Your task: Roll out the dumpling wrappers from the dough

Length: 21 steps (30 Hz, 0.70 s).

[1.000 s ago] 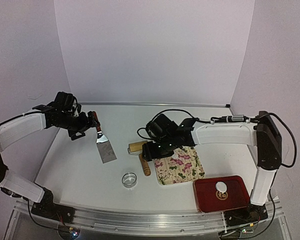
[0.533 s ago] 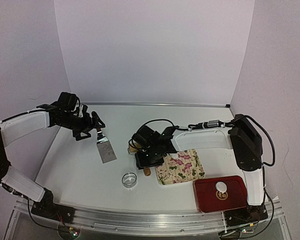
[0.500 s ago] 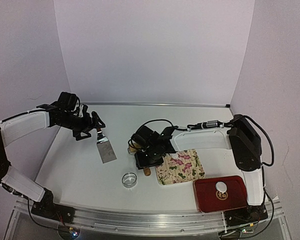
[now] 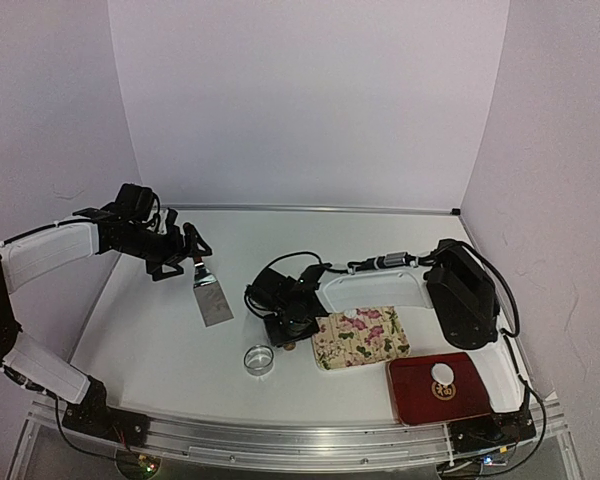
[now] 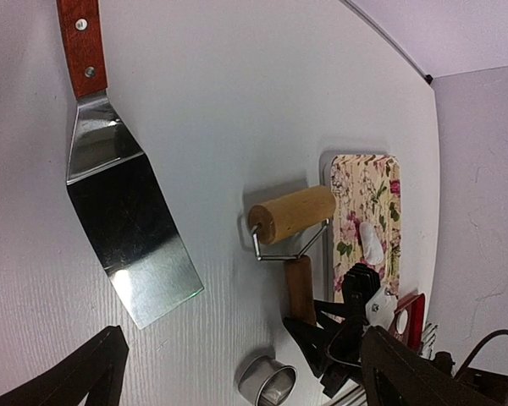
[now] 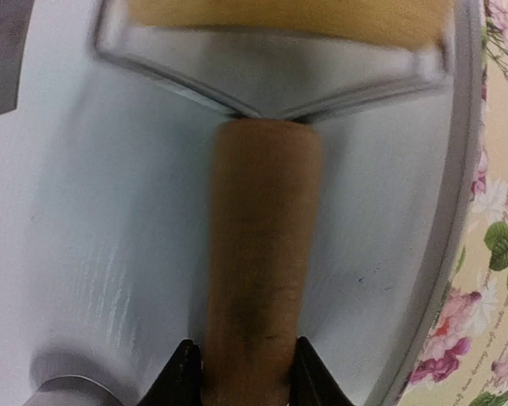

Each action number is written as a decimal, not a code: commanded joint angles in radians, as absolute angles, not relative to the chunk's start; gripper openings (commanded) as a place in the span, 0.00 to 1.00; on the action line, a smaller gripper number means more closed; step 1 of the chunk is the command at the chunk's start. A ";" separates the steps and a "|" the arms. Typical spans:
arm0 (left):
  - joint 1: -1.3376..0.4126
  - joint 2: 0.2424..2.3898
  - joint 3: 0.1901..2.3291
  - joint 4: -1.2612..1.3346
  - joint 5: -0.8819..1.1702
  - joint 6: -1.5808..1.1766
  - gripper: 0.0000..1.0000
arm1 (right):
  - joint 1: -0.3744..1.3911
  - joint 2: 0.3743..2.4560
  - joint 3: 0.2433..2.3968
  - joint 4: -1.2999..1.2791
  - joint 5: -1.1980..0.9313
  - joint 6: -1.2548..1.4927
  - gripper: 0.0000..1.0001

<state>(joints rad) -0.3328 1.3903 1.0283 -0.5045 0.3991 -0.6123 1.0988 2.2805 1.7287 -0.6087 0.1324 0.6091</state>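
Note:
A wooden roller [image 5: 292,213] with a wire yoke lies on the table left of the floral board [image 4: 365,340]. My right gripper [image 4: 285,327] is low over the roller's handle [image 6: 258,254]; its fingertips [image 6: 184,372] press both sides of the handle, shut on it. A small white dough lump [image 5: 370,241] lies on the board. One round white wrapper [image 4: 441,375] sits in the red tray [image 4: 420,395]. My left gripper [image 4: 177,255] hangs wide open and empty by the spatula's handle [image 5: 83,46].
A metal spatula [image 4: 212,300] lies at the left middle of the table. A metal ring cutter [image 4: 260,360] stands near the front, just left of the right gripper. The red tray is at the front right corner.
My right arm has swung left and down from the board to the roller's handle, and its fingers now hug the handle. The left arm has barely moved.

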 commanded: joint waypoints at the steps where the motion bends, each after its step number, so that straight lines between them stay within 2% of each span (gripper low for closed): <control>1: -0.331 1.386 1.073 -0.490 0.431 -0.594 0.98 | 1.100 2.300 1.776 -0.648 0.186 0.590 0.20; 3: -0.331 1.392 1.080 -0.492 0.450 -0.589 0.98 | 1.100 2.280 1.779 -0.648 0.204 0.573 0.07; 5: -0.332 1.392 1.099 -0.484 0.491 -0.548 0.98 | 1.100 2.254 1.797 -0.649 0.213 0.531 0.00; 12: -0.331 1.388 1.240 -0.586 0.515 -0.404 0.99 | 1.101 2.093 1.843 -0.647 0.226 0.407 0.00; 21: -0.337 1.406 1.218 -0.523 0.830 -0.420 1.00 | 1.100 1.886 1.726 -0.592 0.067 0.261 0.00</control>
<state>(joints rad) -0.3332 1.3964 1.2280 -0.5499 0.6610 -0.4370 1.0983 2.0287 1.7612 -0.6601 0.1251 0.3469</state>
